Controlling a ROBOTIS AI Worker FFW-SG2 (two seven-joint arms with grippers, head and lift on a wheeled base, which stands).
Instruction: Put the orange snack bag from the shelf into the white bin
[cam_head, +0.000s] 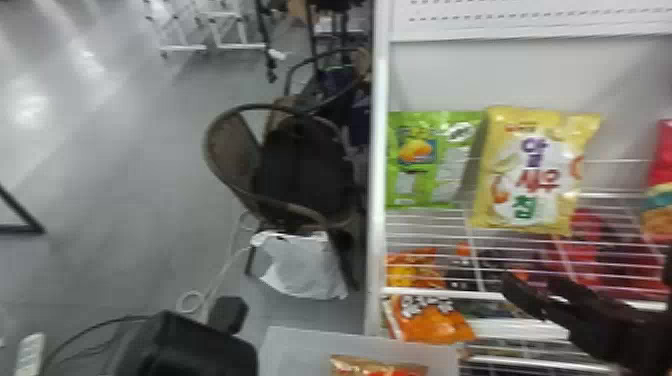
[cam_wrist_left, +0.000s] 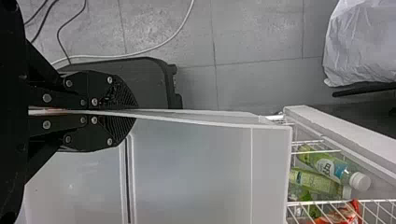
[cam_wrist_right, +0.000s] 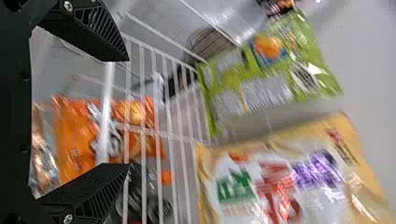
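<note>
Right gripper (cam_head: 530, 287), at the lower right of the head view: found empty, with fingers spread wide, near the white wire shelving (cam_head: 377, 200). Left gripper (cam_wrist_left: 135, 112): found closed on the thin upper edge of the white bin (cam_head: 300, 342). Noted within the bin, at the bottom of the head view: brown-and-red packet (cam_head: 377, 369). Located just past the bin, low at the left end of the shelving: orange snack bag (cam_head: 432, 325), below a front rail (cam_head: 440, 292). Visible behind that rail, through the wires: more orange wrapping (cam_head: 417, 270); unable to determine whether one bag or two. Recorded above, upright and side by side: yellow bag (cam_head: 530, 172), green bag (cam_head: 430, 155) to its left. Observed farther off, to the left: white plastic bag (cam_head: 305, 267) below a dark chair (cam_head: 230, 145). Farthest: white metal frames (cam_head: 185, 48) on the floor.
</note>
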